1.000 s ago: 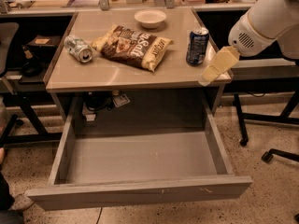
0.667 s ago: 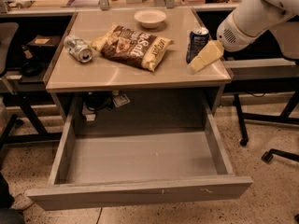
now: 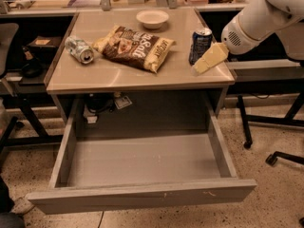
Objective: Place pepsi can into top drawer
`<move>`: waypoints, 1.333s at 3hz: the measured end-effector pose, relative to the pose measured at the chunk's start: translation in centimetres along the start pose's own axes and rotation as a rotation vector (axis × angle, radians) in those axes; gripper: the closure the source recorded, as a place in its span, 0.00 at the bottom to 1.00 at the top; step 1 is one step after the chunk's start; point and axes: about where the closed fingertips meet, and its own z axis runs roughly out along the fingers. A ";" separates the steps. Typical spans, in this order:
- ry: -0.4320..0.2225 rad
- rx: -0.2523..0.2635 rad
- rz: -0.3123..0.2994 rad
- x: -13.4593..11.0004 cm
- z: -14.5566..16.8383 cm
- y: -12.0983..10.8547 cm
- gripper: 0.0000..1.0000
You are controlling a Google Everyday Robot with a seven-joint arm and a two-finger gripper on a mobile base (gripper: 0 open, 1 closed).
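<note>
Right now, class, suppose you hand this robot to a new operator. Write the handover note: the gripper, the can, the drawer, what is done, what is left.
The gripper is low over the right front part of the table, just beside the pepsi can; no grasp is visible.
The pepsi can stands upright on the table near its right edge.
The top drawer is pulled open below the table, and the can is not in it.
Done: drawer open, gripper at the can.
Left: grasp the can, lift it, set it in the drawer.

I have the white arm (image 3: 264, 17) slanting down-left from the upper right, the pale yellow gripper (image 3: 202, 66) at its low end.
</note>
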 end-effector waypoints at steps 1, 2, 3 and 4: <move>-0.050 0.000 0.045 -1.7 2.2 0.0 0.00; -0.093 0.011 0.089 -3.8 3.6 -0.6 0.00; -0.133 0.019 0.104 -6.0 4.5 -1.0 0.00; -0.170 0.025 0.106 -7.4 4.9 -1.2 0.00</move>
